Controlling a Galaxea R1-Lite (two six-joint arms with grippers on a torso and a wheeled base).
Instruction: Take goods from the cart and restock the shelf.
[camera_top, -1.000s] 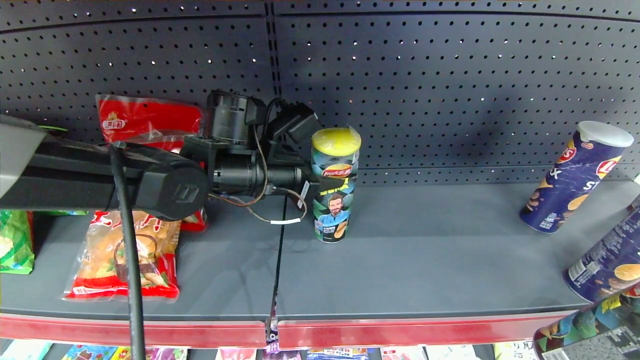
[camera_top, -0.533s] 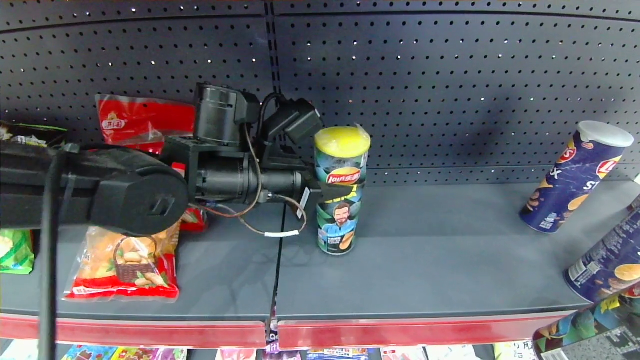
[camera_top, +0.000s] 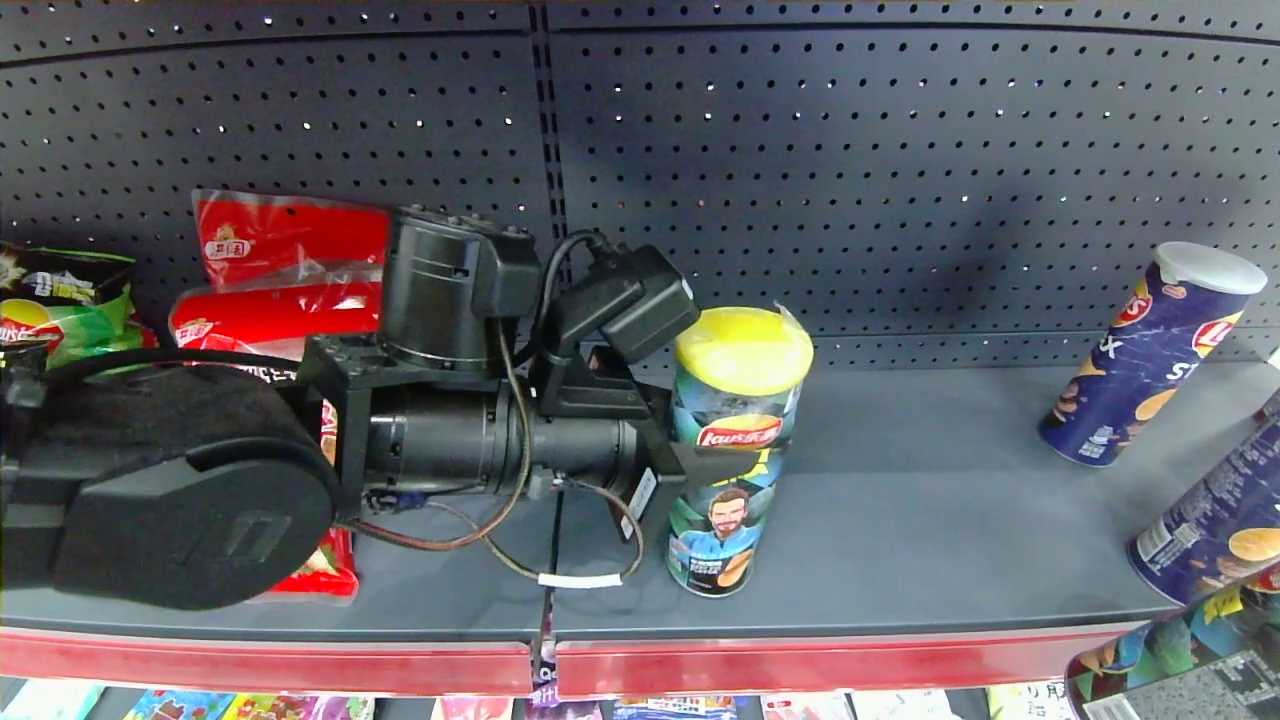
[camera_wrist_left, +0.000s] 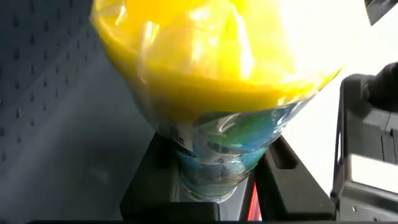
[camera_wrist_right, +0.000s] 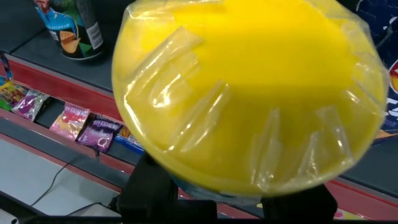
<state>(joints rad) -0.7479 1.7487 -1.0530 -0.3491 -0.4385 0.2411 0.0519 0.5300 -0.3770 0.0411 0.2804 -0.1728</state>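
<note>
A chip can with a yellow lid stands upright near the shelf's front edge, just right of the seam. My left gripper is shut around its middle, reaching in from the left. The left wrist view has the same can clamped in the left gripper, a black finger on either side. My right gripper is shut on a second yellow-lidded can, held in front of and below the shelf. A patterned can pokes in at the head view's lower right corner.
Red snack bags and a green bag lie at the shelf's left. Two blue chip cans lean at the right. A dark pegboard backs the grey shelf, which has a red front strip.
My left arm has carried its can away from the pegboard toward the shelf's front edge and somewhat to the right. The blue cans and snack bags have not moved.
</note>
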